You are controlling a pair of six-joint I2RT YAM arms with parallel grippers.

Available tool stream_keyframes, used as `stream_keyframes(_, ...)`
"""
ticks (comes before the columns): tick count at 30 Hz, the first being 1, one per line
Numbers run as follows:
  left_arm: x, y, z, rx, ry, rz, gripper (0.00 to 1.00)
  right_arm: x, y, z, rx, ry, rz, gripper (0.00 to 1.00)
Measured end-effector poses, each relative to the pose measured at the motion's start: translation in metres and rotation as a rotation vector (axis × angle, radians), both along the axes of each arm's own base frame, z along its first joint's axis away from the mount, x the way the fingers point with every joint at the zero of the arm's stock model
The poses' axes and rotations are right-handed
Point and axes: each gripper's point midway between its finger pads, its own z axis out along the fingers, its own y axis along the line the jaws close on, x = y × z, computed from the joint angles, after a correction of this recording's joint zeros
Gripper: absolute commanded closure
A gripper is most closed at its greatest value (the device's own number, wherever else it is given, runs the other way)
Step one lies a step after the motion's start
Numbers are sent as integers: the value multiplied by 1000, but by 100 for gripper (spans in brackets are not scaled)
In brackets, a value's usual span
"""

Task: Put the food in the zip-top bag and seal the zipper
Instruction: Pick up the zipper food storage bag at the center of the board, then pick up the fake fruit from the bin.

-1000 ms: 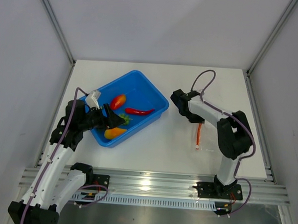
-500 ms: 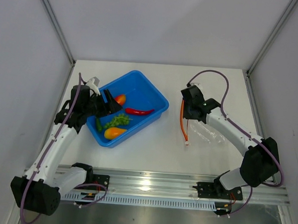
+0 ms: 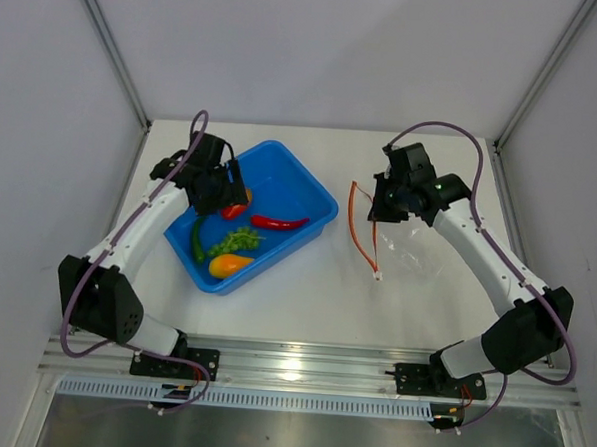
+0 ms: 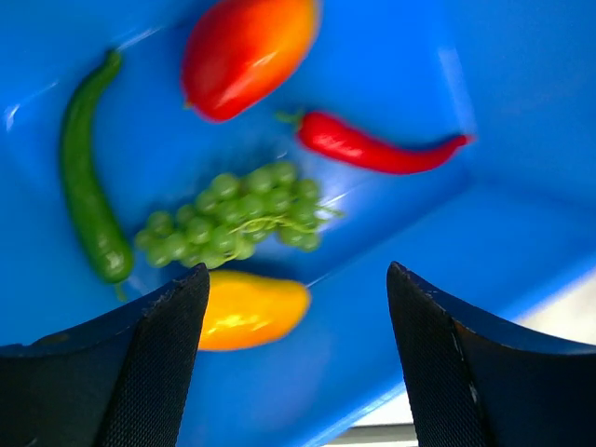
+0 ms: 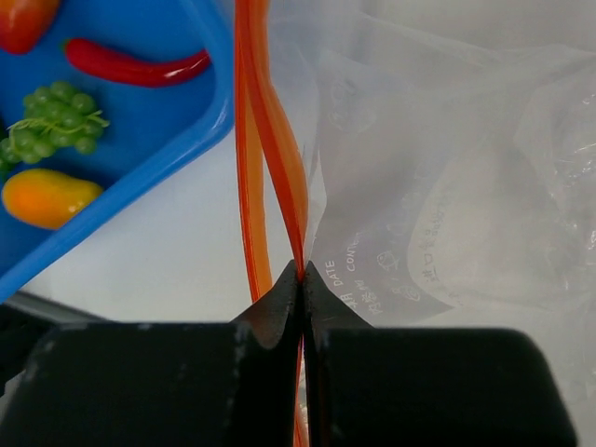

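Top external view: the right gripper (image 3: 378, 203), pinched shut on the orange zipper (image 3: 358, 227), holds the clear bag (image 3: 414, 258) by its mouth edge, probably to keep the opening reachable. The pouch trails to the gripper's right, and the blue tray (image 3: 318, 192) sits to its left. The left gripper (image 4: 296, 307), spread wide and empty, hovers above the tray. The grapes (image 4: 233, 214) lie directly beneath it, the yellow piece (image 4: 250, 312) nearer, the chili (image 4: 372, 149) and red-orange fruit (image 4: 244, 51) beyond, and the pepper (image 4: 88, 186) leftward. It seems to be choosing a first pick.
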Motion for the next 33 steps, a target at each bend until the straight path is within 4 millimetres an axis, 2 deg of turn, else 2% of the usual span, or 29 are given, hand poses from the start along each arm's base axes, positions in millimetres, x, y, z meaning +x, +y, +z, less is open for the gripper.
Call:
stream_keyframes(3, -10, 7, -21, 67, 86, 13, 21, -9, 8, 6, 43, 26, 34, 100)
stream_keyframes(10, -40, 20, -67, 142, 207, -10, 23, -24, 15, 4, 89, 97, 61, 100)
stream_keyframes(12, -36, 19, -72, 149, 212, -21, 27, -26, 17, 5, 106, 106, 62, 100)
stream_keyframes(17, -26, 13, -93, 149, 239, -55, 28, -27, 19, 6, 134, 123, 49, 100)
stream_keyframes(27, -9, -21, -122, 14, 296, -118, 32, -20, 14, 0, 140, 152, 4, 100)
stream_keyframes(33, -3, -30, -132, -16, 322, -132, 43, -17, 11, -1, 141, 155, -8, 100)
